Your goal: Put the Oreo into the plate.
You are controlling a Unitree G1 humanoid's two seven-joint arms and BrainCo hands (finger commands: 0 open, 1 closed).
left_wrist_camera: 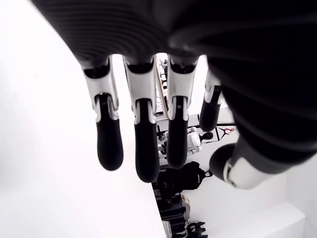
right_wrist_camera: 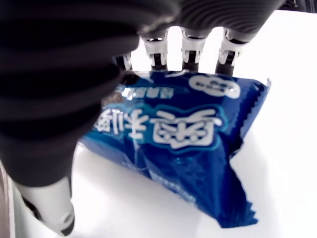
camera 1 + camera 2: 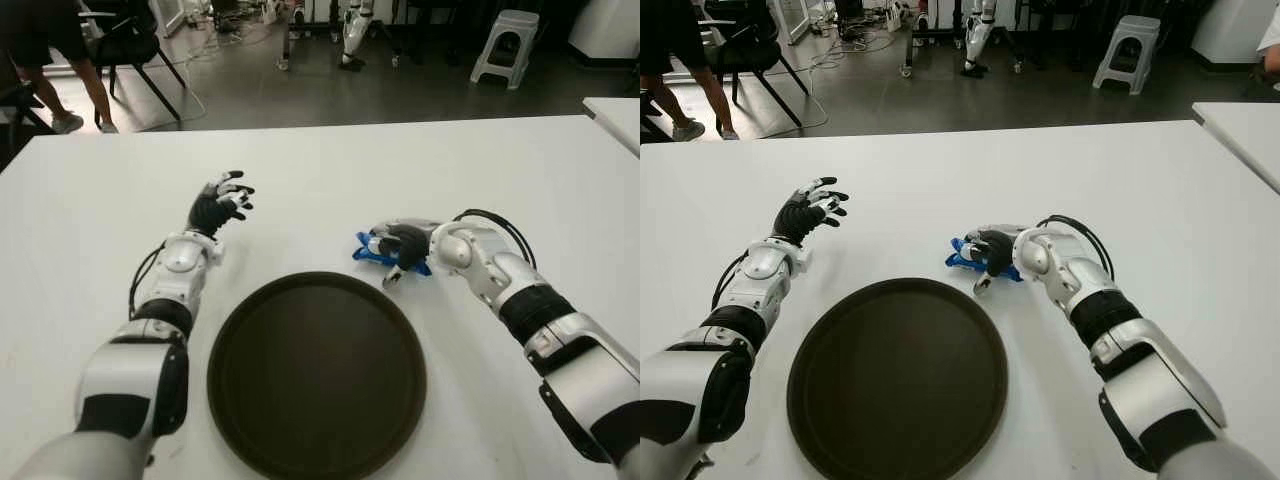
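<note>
Oreo (image 2: 183,148) is what we're looking at first: a blue packet lying on the white surface (image 3: 330,170), not in the plate (image 3: 316,375). Our right robot hand (image 3: 400,250) sits right on top of it. In the right wrist view the fingers (image 2: 193,49) come down over the far edge of the wrapper and the thumb hangs near its other side, so we'd say the hand is closing around the packet, though we can't tell if it's a firm grip, and the packet looks flat on the surface. The plate, big, round and dark, is just beside that hand, toward our body and a bit to the left, with its rim close to the thumb.

Our left robot hand (image 3: 222,204) is well apart from all that, out beyond the plate's left side. It holds nothing; the fingers (image 1: 143,148) are relaxed and spread, slightly curved. It doesn't touch the surface.
</note>
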